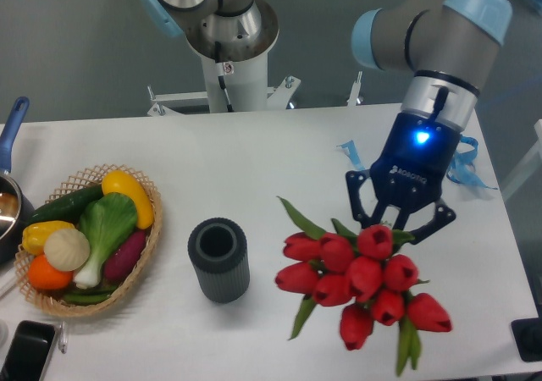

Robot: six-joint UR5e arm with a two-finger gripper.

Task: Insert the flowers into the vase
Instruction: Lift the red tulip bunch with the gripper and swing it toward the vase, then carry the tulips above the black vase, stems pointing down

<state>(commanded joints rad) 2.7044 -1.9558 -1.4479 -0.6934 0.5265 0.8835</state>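
A bunch of red tulips, the flowers [360, 284], hangs above the table right of centre, green leaves sticking out on its left and below. My gripper [396, 222] is shut on the flowers from above; the stems are hidden behind the blooms and the fingers. The vase [218, 259], a short dark grey ribbed cylinder with an open round mouth, stands upright on the table to the left of the bunch, a small gap away from the nearest tulip.
An oval wicker basket [144, 256] of vegetables sits at the left. A pot with a blue handle [12, 127] pokes in at the left edge. A phone [24, 352] lies at the front left. A blue ribbon [356, 157] lies behind the gripper.
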